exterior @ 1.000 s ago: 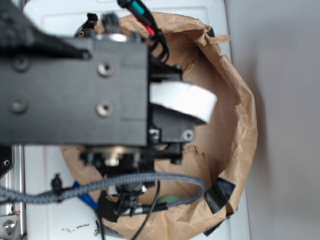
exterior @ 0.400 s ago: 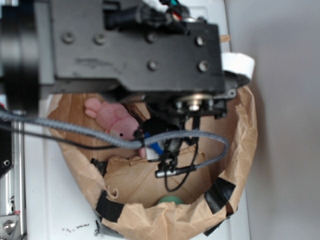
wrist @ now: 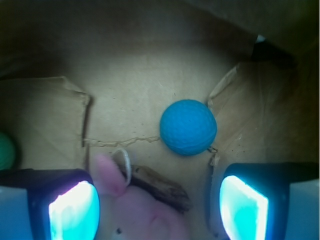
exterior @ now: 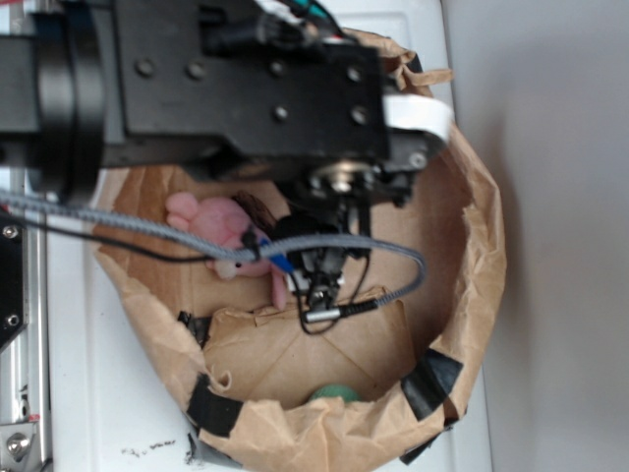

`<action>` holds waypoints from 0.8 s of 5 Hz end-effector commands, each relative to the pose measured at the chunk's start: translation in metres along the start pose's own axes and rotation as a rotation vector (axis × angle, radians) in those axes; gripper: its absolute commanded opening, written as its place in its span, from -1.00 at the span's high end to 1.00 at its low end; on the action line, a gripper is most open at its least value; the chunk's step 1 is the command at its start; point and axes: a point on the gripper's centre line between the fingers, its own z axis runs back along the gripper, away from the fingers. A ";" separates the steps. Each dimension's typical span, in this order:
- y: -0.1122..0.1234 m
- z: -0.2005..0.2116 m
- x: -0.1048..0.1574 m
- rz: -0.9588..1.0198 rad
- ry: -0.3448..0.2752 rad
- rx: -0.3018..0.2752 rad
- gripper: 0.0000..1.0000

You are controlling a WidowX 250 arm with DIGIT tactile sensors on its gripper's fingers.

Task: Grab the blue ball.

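The blue ball [wrist: 188, 126] shows in the wrist view, round and dimpled, resting on the brown paper floor just ahead of my gripper [wrist: 157, 207] and slightly right of its centre line. Both jaws stand wide apart, and the fingers [wrist: 70, 210] touch nothing. A pink plush [wrist: 145, 212] lies below and between them. In the exterior view the arm hides the ball. There the gripper [exterior: 307, 280] hangs inside the paper bag [exterior: 482, 246], right of the plush [exterior: 211, 228].
A green ball [exterior: 334, 393] lies near the bag's front wall and also peeks in as a green ball [wrist: 4, 150] at the wrist view's left edge. Crumpled paper walls with black tape [exterior: 432, 383] ring the space. A dark brown scrap [wrist: 160, 182] lies beside the plush.
The arm has swung toward the top of the exterior view, then shifted a little left, uncovering the bag's floor, the pink plush and the green ball.
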 end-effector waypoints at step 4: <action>-0.003 -0.034 0.027 0.053 -0.144 0.085 1.00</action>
